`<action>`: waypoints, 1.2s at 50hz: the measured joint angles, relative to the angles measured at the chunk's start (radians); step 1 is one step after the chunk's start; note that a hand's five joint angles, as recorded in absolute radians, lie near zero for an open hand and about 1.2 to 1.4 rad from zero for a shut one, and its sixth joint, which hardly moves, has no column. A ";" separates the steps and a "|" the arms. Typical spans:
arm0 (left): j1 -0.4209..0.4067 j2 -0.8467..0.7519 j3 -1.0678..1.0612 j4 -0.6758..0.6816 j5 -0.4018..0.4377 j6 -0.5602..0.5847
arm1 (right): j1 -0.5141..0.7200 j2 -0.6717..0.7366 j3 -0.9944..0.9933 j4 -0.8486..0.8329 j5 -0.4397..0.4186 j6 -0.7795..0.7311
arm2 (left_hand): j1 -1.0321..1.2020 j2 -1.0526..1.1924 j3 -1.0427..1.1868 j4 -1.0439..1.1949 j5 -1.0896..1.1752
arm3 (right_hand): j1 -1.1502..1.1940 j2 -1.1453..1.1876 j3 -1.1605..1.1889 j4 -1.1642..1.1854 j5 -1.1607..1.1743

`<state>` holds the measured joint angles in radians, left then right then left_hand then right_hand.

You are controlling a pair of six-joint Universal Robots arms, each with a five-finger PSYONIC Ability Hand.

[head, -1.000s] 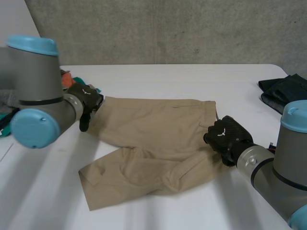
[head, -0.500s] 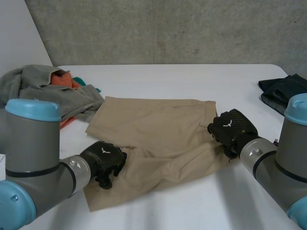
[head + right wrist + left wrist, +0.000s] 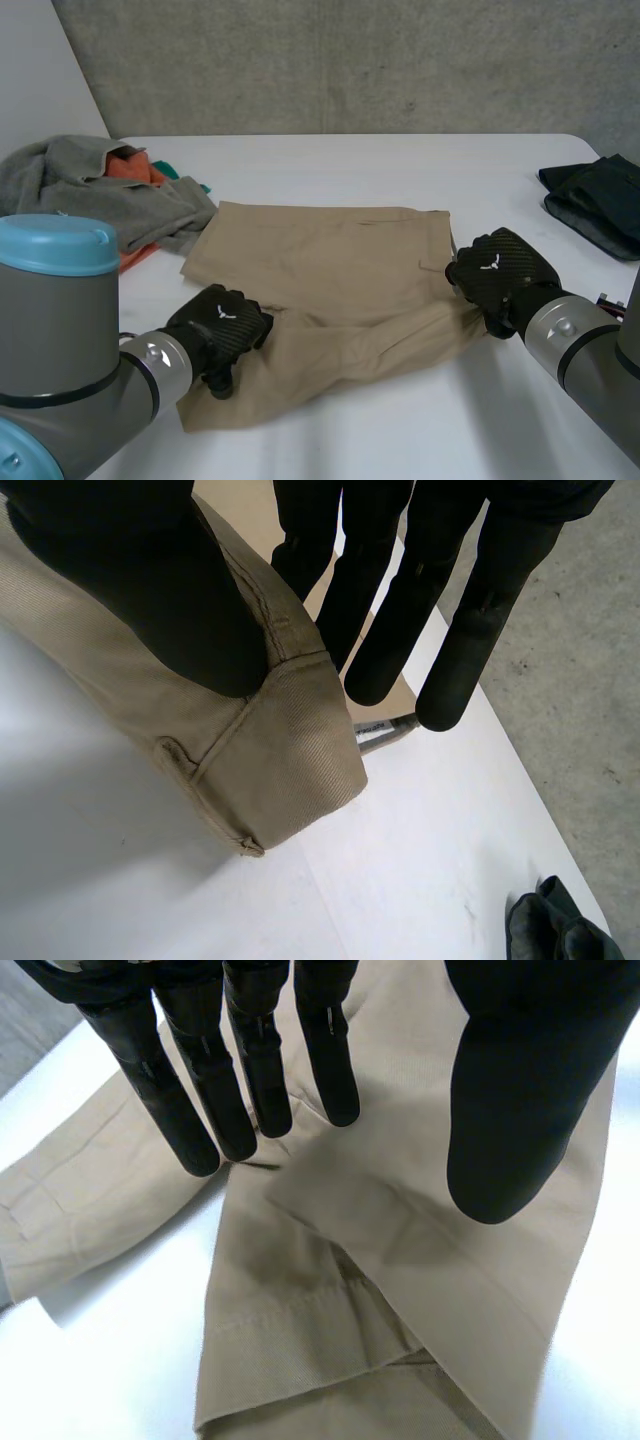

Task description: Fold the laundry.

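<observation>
Khaki shorts lie spread on the white table, the waistband towards my right arm. My left hand hovers over the near leg by its hem. Its fingers are straight and the thumb stands apart, with the khaki cloth under them and nothing pinched. My right hand is at the near waistband corner. There the thumb presses on top of the folded corner and the fingers lie behind it, so the cloth is pinched.
A grey garment with orange cloth under it is heaped at the table's far left. A dark garment lies at the right edge, also beyond my right fingertips.
My left arm swung from the shorts' far left corner down to the near leg. My right hand drew the waistband corner slightly to the right.
</observation>
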<state>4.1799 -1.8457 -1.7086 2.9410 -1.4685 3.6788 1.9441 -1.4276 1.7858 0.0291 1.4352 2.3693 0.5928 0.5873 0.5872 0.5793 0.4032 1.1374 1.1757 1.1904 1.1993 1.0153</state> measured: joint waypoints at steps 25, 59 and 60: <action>-0.057 0.001 -0.035 0.016 -0.069 0.037 | -0.030 -0.011 0.047 0.079 -0.007 -0.052 | 0.572 0.601 0.601 0.616 0.580 | 0.000 0.000 0.000 0.000 0.000; -0.018 -0.281 0.609 0.036 -0.118 0.186 | -0.022 0.195 -0.166 -0.177 0.042 -0.041 | 0.572 0.608 0.603 0.620 0.580 | 0.000 0.000 0.000 0.000 0.004; -0.016 -0.312 0.645 0.037 -0.119 0.189 | -0.019 0.215 -0.181 -0.195 0.048 -0.040 | 0.572 0.608 0.603 0.620 0.580 | 0.000 0.000 0.000 0.000 0.005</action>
<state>4.1637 -2.1574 -1.0640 2.9780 -1.5876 3.8682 1.9250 -1.2126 1.6051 -0.1657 1.4832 2.3293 1.1651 1.1954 1.1898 1.1993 0.9827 1.1374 1.1757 1.1904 1.1994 1.0199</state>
